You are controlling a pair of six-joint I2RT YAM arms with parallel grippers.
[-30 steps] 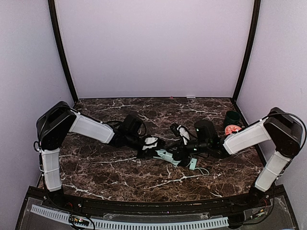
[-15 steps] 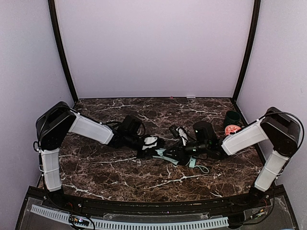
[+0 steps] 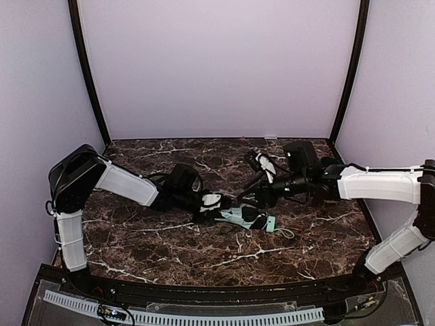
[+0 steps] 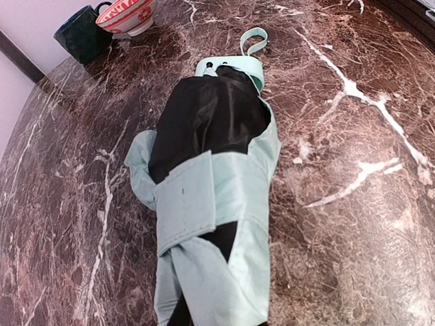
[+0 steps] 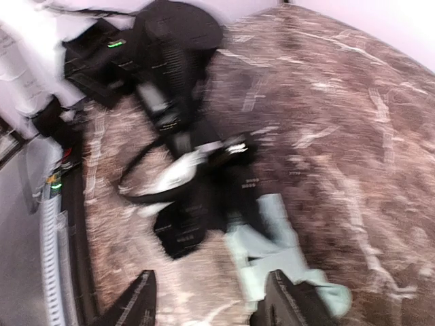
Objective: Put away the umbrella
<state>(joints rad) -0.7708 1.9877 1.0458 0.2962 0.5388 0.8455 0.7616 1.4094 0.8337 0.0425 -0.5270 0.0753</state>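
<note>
**A:** What takes up the most room?

**B:** The bench point(image 3: 136, 238), dark brown marble with white veins. Both arms reach across it toward the middle. The left arm point(image 3: 126, 183) runs low from the left, and the right arm point(image 3: 377, 185) is stretched out long from the right.

**A:** And the umbrella?

**B:** The umbrella point(image 3: 239, 216) lies flat on the bench near the middle, between the two arms. Its canopy end points toward the left arm and its handle end toward the right. From the left wrist it is folded but loose, with pale mint fabric outside and black showing through.

**A:** What about each end effector?

**B:** The left end effector point(image 3: 216, 206) sits at the canopy end, pinched narrow on the umbrella fabric. Its own fingers are out of sight in the left wrist view. The right end effector point(image 5: 211, 309) has its fingers spread with nothing between them. It is just behind the handle end and apart from the umbrella. That wrist view is blurred.

**A:** Anything else on the bench?

**B:** In the far right corner a dark green cup point(image 4: 81, 34) stands right beside an orange-and-white patterned bowl point(image 4: 126, 13), well apart from the umbrella.

**A:** And the small parts?

**B:** A mint strap point(image 4: 187, 204) lies across the umbrella's middle. The short mint handle point(image 4: 231, 68) rests on the marble, and its thin wrist cord point(image 4: 253, 41) loops out past it.
</note>
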